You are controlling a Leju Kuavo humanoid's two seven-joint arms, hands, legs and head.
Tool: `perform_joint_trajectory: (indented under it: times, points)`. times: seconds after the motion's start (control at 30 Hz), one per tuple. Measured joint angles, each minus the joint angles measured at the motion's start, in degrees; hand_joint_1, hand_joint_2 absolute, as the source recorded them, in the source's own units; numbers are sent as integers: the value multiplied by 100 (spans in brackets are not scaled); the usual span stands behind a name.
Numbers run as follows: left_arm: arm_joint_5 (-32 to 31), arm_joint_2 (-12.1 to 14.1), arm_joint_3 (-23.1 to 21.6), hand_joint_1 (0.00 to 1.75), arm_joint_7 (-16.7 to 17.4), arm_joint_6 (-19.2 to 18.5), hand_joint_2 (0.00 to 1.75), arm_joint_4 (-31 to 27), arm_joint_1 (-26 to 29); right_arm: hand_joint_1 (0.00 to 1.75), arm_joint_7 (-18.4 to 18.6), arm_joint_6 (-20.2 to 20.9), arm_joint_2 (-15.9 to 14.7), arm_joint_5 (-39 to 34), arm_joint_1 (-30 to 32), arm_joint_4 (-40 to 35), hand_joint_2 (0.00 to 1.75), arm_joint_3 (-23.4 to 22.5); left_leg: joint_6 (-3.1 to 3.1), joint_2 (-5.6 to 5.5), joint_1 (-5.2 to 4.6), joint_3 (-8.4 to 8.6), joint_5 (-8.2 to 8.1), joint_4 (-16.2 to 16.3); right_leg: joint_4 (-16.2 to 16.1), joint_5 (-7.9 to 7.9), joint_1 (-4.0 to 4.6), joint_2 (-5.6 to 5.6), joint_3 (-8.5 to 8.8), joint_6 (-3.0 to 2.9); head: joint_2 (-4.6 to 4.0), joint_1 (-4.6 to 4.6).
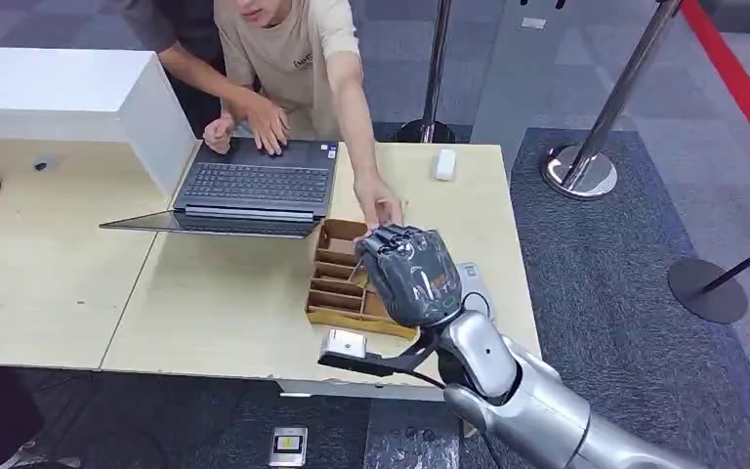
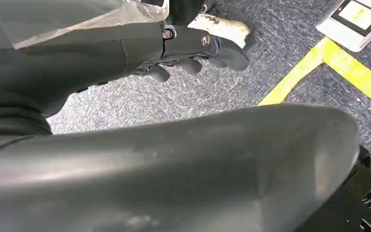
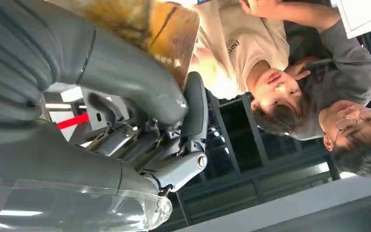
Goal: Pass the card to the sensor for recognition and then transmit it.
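Observation:
My right hand [image 1: 412, 276] is raised over the cardboard tray [image 1: 337, 293] at the table's right end, its back toward the head camera. In the right wrist view the thumb [image 3: 140, 82] meets the dark, rounded end of the index finger; I see no card between them. A person's hand [image 1: 379, 205] reaches across the table and meets the top of my right hand's fingers. The grey sensor pad [image 1: 473, 278] lies on the table behind the hand, mostly hidden. My left hand [image 2: 193, 48] hangs beside my body above the carpet, fingers loosely spread, holding nothing.
Two people lean over an open laptop [image 1: 249, 186] at the table's back. A white partition [image 1: 151, 112] stands left of it, and a small white box [image 1: 444, 163] lies at the far right. Stanchion posts [image 1: 586, 166] stand on the carpet to the right.

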Motion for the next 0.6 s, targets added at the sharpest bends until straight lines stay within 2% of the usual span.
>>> perform_joint_trajectory:
  times: [0.23,0.6]
  points:
    - [35,0,0,0,-11,7,0,0,0,175,0,-53,-20,-28,2,2,175,18,0,0,0,0,0,0,0,0,0,0,0,0,0,0]
    - [46,2,0,0,-15,7,0,0,2,175,-2,-310,-81,-625,-3,22,175,-164,0,0,0,1,0,0,0,0,0,0,0,0,0,0]
